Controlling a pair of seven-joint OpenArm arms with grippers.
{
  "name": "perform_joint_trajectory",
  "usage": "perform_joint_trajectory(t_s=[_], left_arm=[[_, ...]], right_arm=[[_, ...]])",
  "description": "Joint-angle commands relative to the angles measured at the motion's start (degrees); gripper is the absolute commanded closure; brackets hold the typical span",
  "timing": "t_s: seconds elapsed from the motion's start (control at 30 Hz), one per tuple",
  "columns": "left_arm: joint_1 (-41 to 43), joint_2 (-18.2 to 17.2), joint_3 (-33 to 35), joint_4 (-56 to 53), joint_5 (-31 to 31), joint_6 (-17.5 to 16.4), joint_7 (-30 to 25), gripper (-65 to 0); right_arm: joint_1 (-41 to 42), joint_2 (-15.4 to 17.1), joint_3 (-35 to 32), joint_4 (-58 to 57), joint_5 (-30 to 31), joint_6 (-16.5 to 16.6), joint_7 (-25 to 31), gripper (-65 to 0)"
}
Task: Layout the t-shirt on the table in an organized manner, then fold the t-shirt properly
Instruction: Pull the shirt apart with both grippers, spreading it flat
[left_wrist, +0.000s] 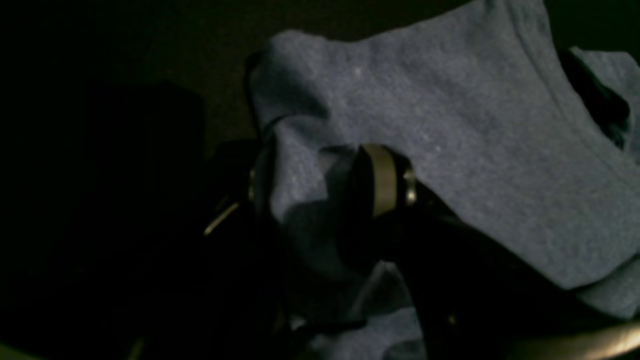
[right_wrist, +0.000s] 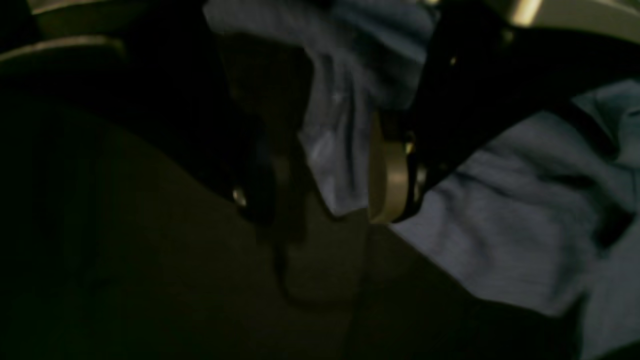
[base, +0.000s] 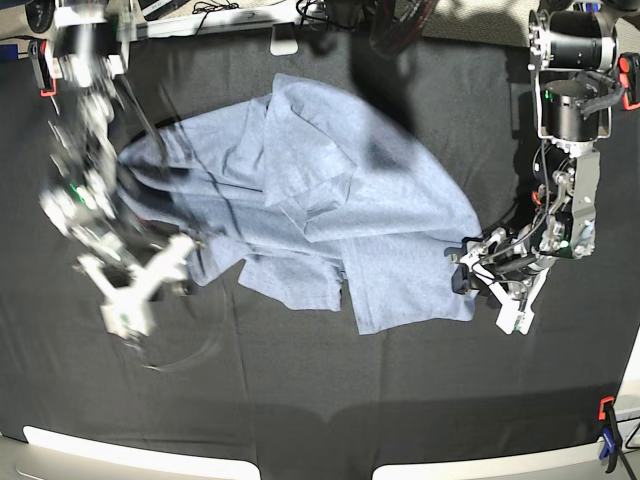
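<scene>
The blue-grey t-shirt (base: 330, 200) lies crumpled and partly folded over itself on the black table (base: 320, 390), with no lettering showing. My left gripper (base: 468, 262) is at the shirt's right edge. In the left wrist view, the left gripper (left_wrist: 315, 190) is partly open at a fold of the t-shirt (left_wrist: 450, 125). My right gripper (base: 185, 255) is at the shirt's left edge, and its arm is motion-blurred. In the right wrist view, the right gripper (right_wrist: 325, 190) is partly open and empty, above the table.
A red clamp (base: 44, 72) is at the table's far left edge. A blue and red clamp (base: 608, 440) is at the near right corner. Cables and gear lie along the far edge (base: 300, 15). Bare black cloth stretches in front of the shirt.
</scene>
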Motion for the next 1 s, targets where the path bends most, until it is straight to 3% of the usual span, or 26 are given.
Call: perform_joint_trajectory(t_s=[0.0, 0.2, 0.43, 0.63, 0.7, 0.83, 0.97], left_arm=[[-1.51, -0.52, -0.26, 0.94, -0.7, -0.57, -1.11, -23.2], [-1.51, -0.52, -0.28, 0.94, -0.7, -0.57, -1.11, -23.2], [-1.51, -0.52, -0.28, 0.94, -0.7, -0.57, -1.09, -23.2], [-1.51, -0.52, -0.28, 0.94, -0.7, -0.57, 0.02, -18.5], [-1.38, -0.52, -0.28, 0.94, -0.72, -0.59, 0.15, -15.3], [-1.2, -0.52, -0.28, 0.94, -0.68, -0.59, 0.15, 0.0], [-1.22, -0.55, -0.28, 0.94, -0.7, -0.55, -0.9, 0.0]], right_arm=[[3.67, 0.79, -0.59, -1.36, 0.0, -0.15, -0.07, -29.1], [13.49, 0.81, -3.5, -14.14, 0.0, 0.35, -4.39, -29.1], [19.54, 0.81, -3.5, -26.4, 10.1, 9.42, -13.09, -29.1], [19.82, 0.63, -3.54, -27.63, 14.32, 12.15, -17.22, -28.9], [19.82, 0.66, -3.54, -27.63, 14.38, 12.13, -17.22, -24.0], [19.82, 0.66, -3.54, -27.63, 12.81, 12.81, -15.78, -0.6], [19.89, 0.7, -3.52, -27.61, 7.28, 12.74, -9.46, 0.0]])
